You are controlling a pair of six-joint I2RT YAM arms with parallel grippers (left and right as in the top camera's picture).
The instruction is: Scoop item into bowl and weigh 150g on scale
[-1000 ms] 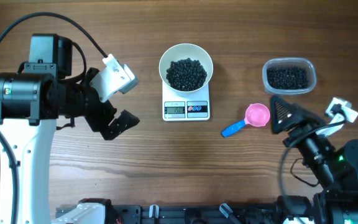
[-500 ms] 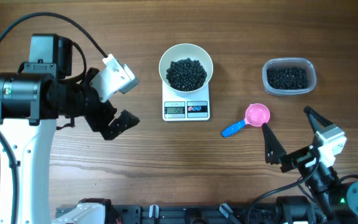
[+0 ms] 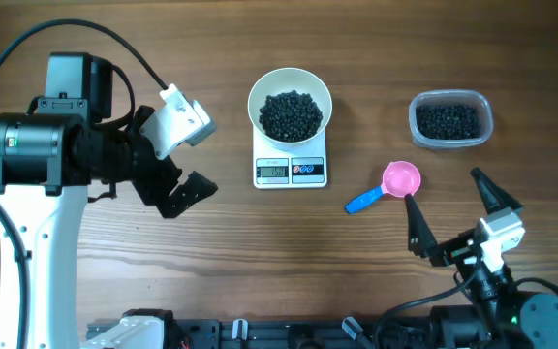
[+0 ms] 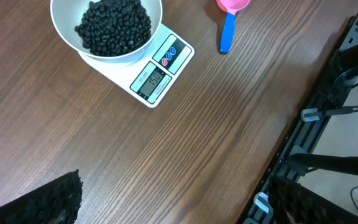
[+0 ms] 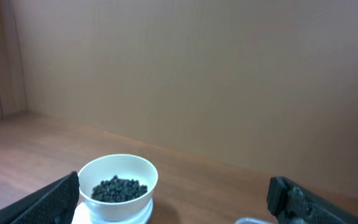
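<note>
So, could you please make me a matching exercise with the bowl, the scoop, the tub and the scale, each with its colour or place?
Things: 1 bowl; 2 scoop; 3 tub; 4 scale.
Descriptions: A pink, with blue handle; B rectangular, with a display; C clear plastic, far right; D round, white, stands on another thing.
Pairs: 1-D; 2-A; 3-C; 4-B.

**Brown wood, white ware, black beads**

The counter (image 3: 260, 262) is warm brown with straight wood grain. The bowl (image 3: 256, 97) is plain white, and the item (image 3: 291, 114) heaped in it is black. The scale (image 3: 291, 171) is white, with a grey display and small red and blue buttons. The scoop (image 3: 400, 179) has a pink cup and a blue handle. The tub (image 3: 415, 118) is clear, with more black pieces inside. The left arm (image 3: 27, 165) is white and black. The right pincer (image 3: 442, 186) is black beside a small white block.
</note>
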